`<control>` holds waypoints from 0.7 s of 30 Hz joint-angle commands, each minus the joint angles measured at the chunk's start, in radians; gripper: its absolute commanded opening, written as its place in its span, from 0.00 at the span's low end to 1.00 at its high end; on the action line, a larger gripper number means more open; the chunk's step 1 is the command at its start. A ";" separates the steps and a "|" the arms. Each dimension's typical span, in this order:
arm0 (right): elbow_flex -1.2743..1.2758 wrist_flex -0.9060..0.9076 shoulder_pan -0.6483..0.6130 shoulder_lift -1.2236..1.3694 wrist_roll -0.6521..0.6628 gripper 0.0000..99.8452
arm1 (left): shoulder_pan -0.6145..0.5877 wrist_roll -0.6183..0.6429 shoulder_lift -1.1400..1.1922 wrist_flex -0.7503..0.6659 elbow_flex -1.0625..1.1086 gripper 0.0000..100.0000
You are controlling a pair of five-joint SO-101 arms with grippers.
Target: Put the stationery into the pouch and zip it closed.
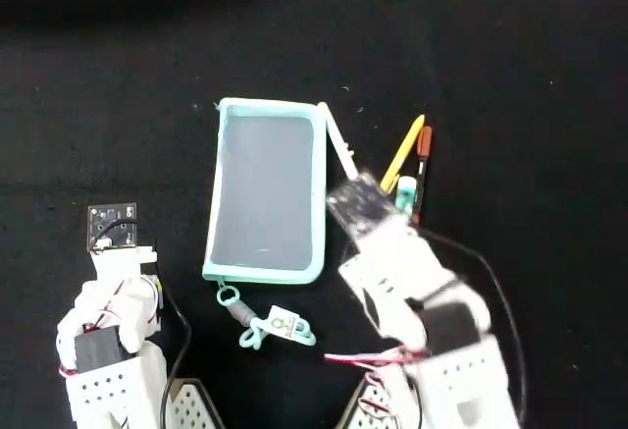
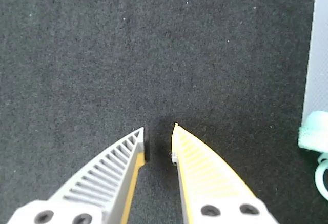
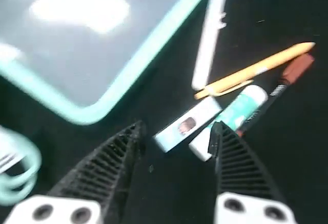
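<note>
The pouch, translucent grey with a mint rim, lies flat mid-table, and its corner is seen from the right wrist. To its right lie a white pen, a yellow pen, a brown pen and a teal-capped stick. My right gripper hovers open just above them. Beyond its tips lie a small white-and-blue eraser and the teal stick. My left gripper sits low at the left, slightly open over bare cloth, holding nothing.
A mint cord with a small tag trails from the pouch's near corner toward the front edge. The pouch's edge is beside the left gripper. Black cloth covers the whole table, with cables and equipment along the back edge.
</note>
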 commanded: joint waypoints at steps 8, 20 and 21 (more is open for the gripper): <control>-0.288 -0.023 -0.273 0.888 0.002 0.23 | -0.004 -0.008 0.005 0.005 0.016 0.11; -0.226 -0.265 -0.272 1.086 -0.005 0.16 | -0.004 -0.008 0.005 0.005 0.016 0.11; -0.228 -0.265 -0.272 1.086 -0.005 0.16 | -0.004 -0.008 0.005 0.005 0.016 0.11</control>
